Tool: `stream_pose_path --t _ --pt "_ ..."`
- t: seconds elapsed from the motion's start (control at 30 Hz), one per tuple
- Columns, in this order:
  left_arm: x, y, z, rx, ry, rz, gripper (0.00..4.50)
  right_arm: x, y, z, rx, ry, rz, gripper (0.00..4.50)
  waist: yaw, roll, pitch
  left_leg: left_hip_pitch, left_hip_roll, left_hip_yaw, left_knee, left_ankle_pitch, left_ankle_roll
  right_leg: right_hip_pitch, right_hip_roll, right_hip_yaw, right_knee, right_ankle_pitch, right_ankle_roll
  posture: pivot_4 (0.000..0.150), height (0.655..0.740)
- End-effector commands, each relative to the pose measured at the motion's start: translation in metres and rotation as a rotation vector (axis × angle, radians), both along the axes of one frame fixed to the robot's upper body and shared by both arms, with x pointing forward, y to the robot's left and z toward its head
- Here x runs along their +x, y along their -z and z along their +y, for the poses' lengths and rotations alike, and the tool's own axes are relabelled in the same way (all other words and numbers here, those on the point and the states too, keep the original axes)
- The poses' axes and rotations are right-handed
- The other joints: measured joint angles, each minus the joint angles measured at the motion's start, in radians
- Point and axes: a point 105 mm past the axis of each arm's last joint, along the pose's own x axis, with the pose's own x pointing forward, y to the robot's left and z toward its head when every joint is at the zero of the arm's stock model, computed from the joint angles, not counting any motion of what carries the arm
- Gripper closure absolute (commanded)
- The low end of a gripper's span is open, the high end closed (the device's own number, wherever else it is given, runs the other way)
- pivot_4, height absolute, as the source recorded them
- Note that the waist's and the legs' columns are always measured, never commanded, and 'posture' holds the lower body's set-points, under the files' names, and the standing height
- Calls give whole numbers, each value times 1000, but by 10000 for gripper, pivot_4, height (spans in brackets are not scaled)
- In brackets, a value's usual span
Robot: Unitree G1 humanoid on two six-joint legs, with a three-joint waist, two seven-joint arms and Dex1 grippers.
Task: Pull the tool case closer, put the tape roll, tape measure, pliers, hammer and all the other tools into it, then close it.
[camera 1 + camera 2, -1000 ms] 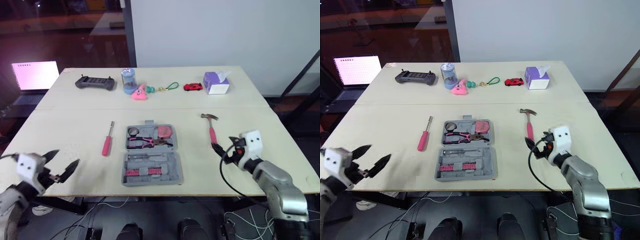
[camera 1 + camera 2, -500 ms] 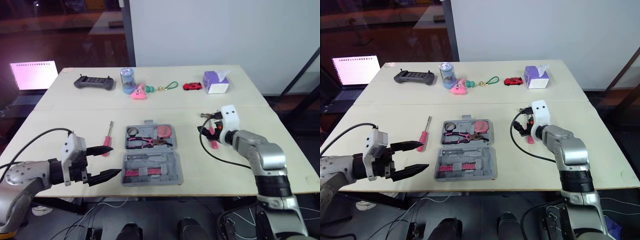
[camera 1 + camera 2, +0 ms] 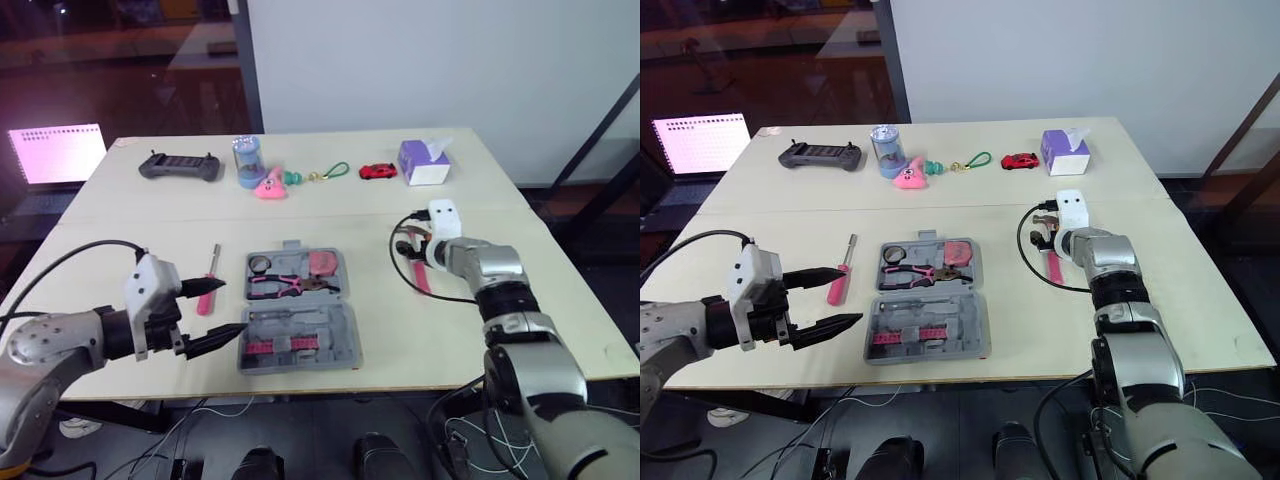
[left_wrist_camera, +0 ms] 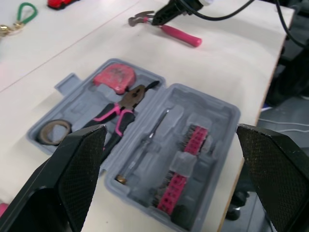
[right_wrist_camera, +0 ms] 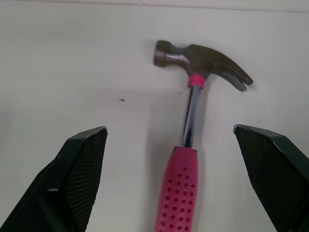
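Nearest, our left hand (image 3: pixel 232 306) hovers wide open and empty, just left of the open case (image 3: pixel 300 338) on the worktop (image 3: pixel 120 250). Pliers (image 3: pixel 285 285), tape roll (image 3: pixel 264 263) and tape measure (image 3: pixel 320 263) sit inside it. Farther right, our right hand (image 3: pixel 408 245), wide open and empty, straddles the hammer (image 5: pixel 186 145).

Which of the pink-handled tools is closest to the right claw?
The hammer, lying at the right claw; the screwdriver lies left of the tool case, the pliers inside it.
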Motion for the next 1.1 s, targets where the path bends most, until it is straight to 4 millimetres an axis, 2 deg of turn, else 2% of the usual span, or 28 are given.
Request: stream_pose_path --t 0.03,0.17,0.27,0.47,0.5,0.7,0.83,0.93,1.1 --pt "-2 -12 1 7 -32 -42 0 9 -6 1 6 6 -39 605 -1 0 0 0 0 0 0 0 0 0 0 0 0 0 0 1500 7400" --pt "-4 -11 -2 10 -44 -40 0 13 -4 3 35 11 -47 605 -2 0 0 0 0 0 0 0 0 0 0 0 0 0 0 1500 7400" --pt "-3 -10 -2 17 -63 -44 0 12 1 7 61 -4 -25 8259 -1 0 0 0 0 0 0 0 0 0 0 0 0 0 0 1500 7400" --pt "1 -7 -3 13 -75 -51 0 7 8 4 60 -11 28 37989 -1 0 0 0 0 0 0 0 0 0 0 0 0 0 0 1500 7400" --pt "2 -5 -3 12 -74 -50 0 6 9 4 65 -14 42 40014 -1 0 0 0 0 0 0 0 0 0 0 0 0 0 0 1500 7400" --pt "6 -1 -10 -3 -39 -40 0 -8 9 8 84 -77 109 40341 1 0 0 0 0 0 0 0 0 0 0 0 0 0 0 1500 7400" --pt "9 4 -16 -8 2 -28 0 -46 6 19 51 -178 133 40419 8 1 0 -1 0 0 0 0 0 0 0 0 0 0 0 1500 7400" --pt "9 6 -21 -8 50 -20 0 -75 7 19 42 -175 156 40515 8 1 0 -1 0 -1 1 0 0 0 0 0 0 0 0 1500 7400" --pt "13 7 -19 -4 66 -15 0 -105 12 17 30 -160 193 40541 5 1 0 0 0 0 1 0 0 0 0 0 1 0 0 1500 7400"
